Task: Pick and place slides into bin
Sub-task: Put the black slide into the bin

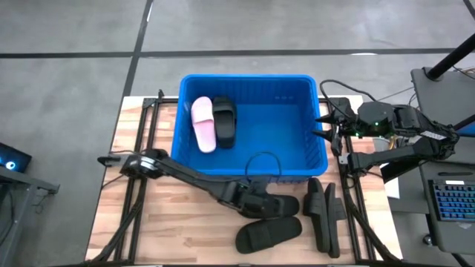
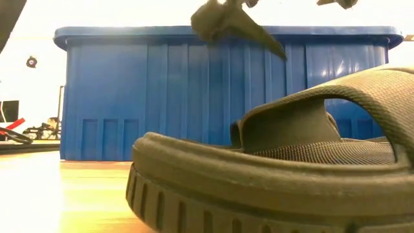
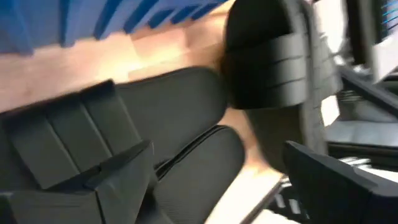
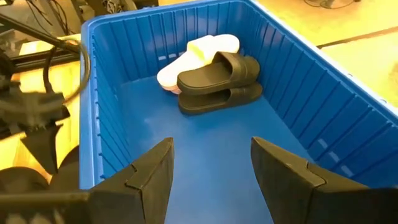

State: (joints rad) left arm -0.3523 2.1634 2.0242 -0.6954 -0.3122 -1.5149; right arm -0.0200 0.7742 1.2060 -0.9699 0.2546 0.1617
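Start on the left. Your left arm reaches across the wood table [image 1: 148, 230] to the black slides in front of the big blue bin [image 1: 297, 159]. The left gripper [image 1: 261, 203] sits right at one black slide [image 1: 278, 205], and its fingers are apart. Another black slide [image 1: 269, 233] lies just below it.

In the bin, a pink slide [image 1: 202, 124] and two stacked black slides [image 1: 224, 120] lie side by side at the left end.

Next come more black slides [image 1: 325, 216], standing on their sides close together, just right of the gripper.

On the right, your right gripper [image 4: 211, 171] hangs over the bin's right edge with its fingers apart, holding nothing.
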